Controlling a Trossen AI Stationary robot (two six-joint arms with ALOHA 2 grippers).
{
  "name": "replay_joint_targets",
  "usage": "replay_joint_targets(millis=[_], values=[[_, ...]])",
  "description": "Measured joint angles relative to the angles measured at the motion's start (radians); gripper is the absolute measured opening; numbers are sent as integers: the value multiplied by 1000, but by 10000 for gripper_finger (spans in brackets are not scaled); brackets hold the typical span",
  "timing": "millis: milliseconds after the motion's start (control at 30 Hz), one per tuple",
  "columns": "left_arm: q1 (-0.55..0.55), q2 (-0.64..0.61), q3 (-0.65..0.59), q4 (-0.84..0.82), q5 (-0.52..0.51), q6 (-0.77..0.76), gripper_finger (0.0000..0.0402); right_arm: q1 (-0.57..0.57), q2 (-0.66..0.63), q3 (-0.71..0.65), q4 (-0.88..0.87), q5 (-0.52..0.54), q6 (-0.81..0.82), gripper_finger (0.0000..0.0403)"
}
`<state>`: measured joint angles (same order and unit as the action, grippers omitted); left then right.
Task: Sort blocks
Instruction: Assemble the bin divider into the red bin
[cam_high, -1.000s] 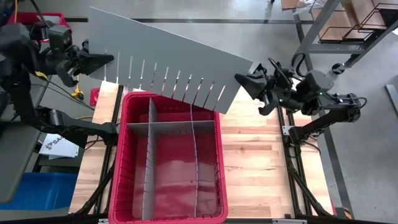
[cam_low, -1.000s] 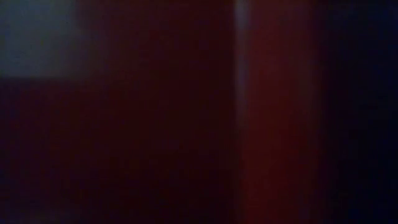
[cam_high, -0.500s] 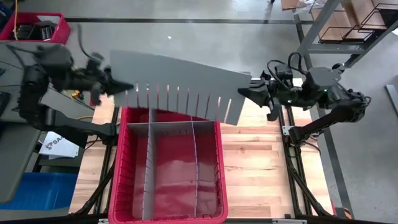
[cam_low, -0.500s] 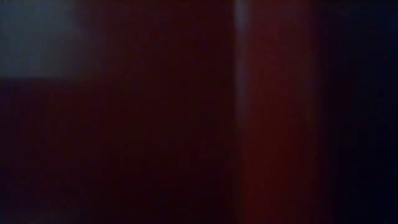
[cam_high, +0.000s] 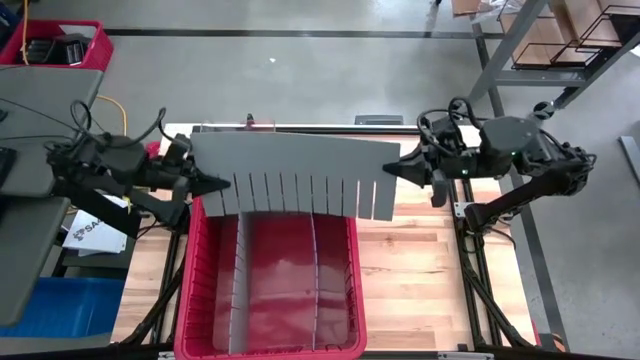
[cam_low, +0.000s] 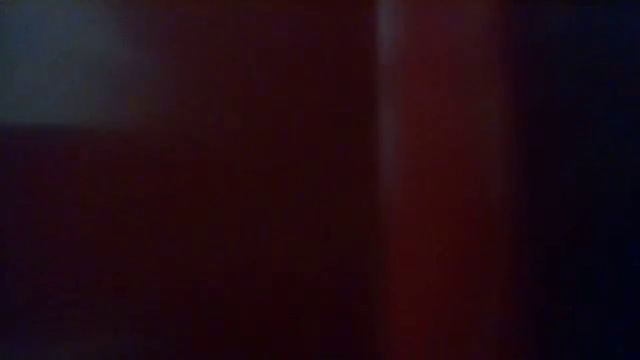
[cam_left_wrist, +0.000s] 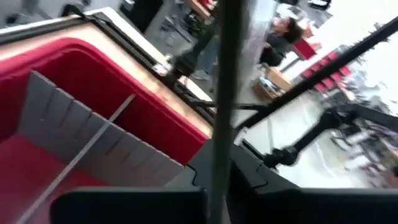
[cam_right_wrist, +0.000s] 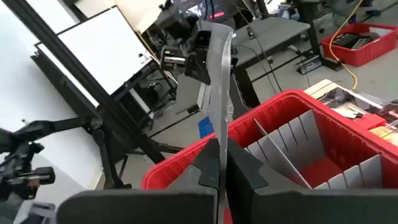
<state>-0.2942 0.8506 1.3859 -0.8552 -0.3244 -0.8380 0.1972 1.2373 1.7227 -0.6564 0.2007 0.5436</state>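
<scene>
Both arms carry 1 grey slotted divider sheet edge-up above the far end of the red bin. The left end effector is clamped on its left end, the right end effector on its right end. 2 dividers already stand lengthwise in the bin on the desk. No blocks can be seen anywhere, so their place cannot be told. The sheet looks thin, light and somewhat flexible, likely to bow or twist; gripping both ends above the slots seems sensible.
</scene>
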Motion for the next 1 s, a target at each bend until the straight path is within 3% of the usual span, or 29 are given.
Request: replay_joint_targets(millis=[533, 833, 1000], values=[[-6, -28, 0, 42, -46, 49, 133, 0, 2, -4, -18, -10, -9, 0], [-6, -46, 1, 8, -24, 37, 147, 0, 1, -4, -19, -15, -21, 0], [-6, 6, 2, -106, -4, 16, 144, 0, 8, -4, -24, -10, -22, 0]])
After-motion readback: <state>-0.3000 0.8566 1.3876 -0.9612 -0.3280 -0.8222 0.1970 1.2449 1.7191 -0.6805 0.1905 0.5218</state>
